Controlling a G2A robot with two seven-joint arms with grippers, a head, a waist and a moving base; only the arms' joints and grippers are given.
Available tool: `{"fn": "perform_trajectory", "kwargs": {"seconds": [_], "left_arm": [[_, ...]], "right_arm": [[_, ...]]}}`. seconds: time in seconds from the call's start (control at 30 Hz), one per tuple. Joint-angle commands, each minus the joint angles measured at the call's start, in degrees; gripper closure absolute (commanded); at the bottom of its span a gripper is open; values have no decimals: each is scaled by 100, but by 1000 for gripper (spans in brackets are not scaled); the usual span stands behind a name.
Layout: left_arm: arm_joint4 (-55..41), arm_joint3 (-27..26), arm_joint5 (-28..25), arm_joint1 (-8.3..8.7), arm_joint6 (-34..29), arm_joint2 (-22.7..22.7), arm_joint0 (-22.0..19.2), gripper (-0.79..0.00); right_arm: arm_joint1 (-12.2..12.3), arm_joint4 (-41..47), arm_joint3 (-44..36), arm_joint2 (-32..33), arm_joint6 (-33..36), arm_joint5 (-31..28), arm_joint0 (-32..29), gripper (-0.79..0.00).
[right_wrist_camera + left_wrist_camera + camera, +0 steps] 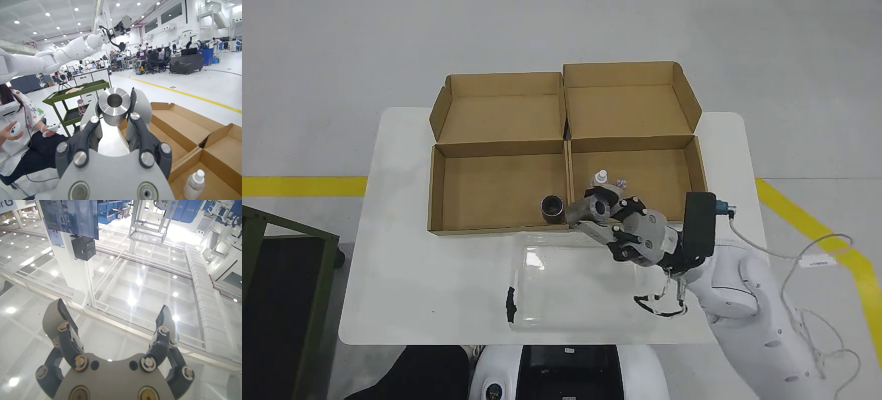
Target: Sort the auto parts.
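My right pincer [564, 211] was clenched tight on a shiny metal tube [551, 208]. The tube was short and fat, with a round hole down its middle. I held it by its sides, one finger on each side, and its open end faced toward my wrist. It hung over the right cardboard box, in the near corner, next to the wall shared with the left cardboard box. It did not touch the box floor.

A small white bottle [600, 178] was in the right box, near that same wall. Both boxes sat side by side on a white table [402, 260], with their lids flipped open at the back. A clear tray [572, 290] lay on the table just in front of the boxes. A little black part [510, 303] was at its left edge.

My left pincer [112, 306] was released, fingers wide apart, holding nothing. It pointed up at the ceiling.
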Motion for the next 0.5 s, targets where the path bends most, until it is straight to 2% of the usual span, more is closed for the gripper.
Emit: {"fn": "perform_trajectory", "kwargs": {"seconds": [0.0, 0.47], "left_arm": [[0, 0, 0, 0, 0, 0, 0, -785], [0, 0, 0, 0, 0, 0, 0, -785]], "right_arm": [[-15, -190, 81, -86, 54, 114, 72, 0], [-195, -2027, 869, -1028, 421, 1041, 777, 0]]}}
